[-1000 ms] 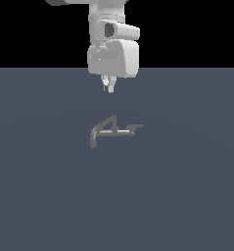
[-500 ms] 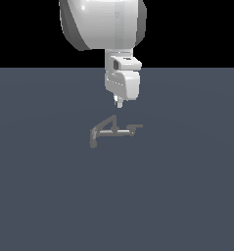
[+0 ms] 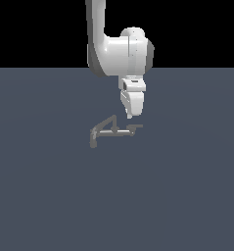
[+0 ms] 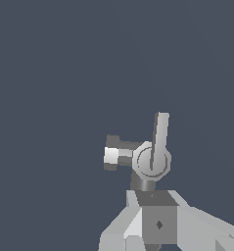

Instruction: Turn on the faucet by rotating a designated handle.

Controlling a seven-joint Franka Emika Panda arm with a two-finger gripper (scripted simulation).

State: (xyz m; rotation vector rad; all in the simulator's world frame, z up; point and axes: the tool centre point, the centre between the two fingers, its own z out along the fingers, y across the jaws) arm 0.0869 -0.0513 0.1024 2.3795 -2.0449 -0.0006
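Note:
The tiny grey faucet (image 3: 112, 131) lies on the dark floor, its down-bent spout toward the exterior view's left. Its handle (image 3: 134, 128), a short light crossbar on a darker stub, is at the end toward the exterior view's right. My gripper (image 3: 129, 115) hangs just above the handle, pointing down, fingers together with nothing between them, a small gap still showing. In the wrist view the faucet (image 4: 152, 161) lies right beyond the fingertips (image 4: 138, 230); I cannot tell the handle from the other rods there.
A flat dark grey floor (image 3: 187, 196) runs all around the faucet. The white arm (image 3: 118, 54) rises above the gripper against a black background.
The arm has swung toward the exterior view's right and down, so the gripper went from above the faucet's middle to just over the handle end. The faucet has not moved.

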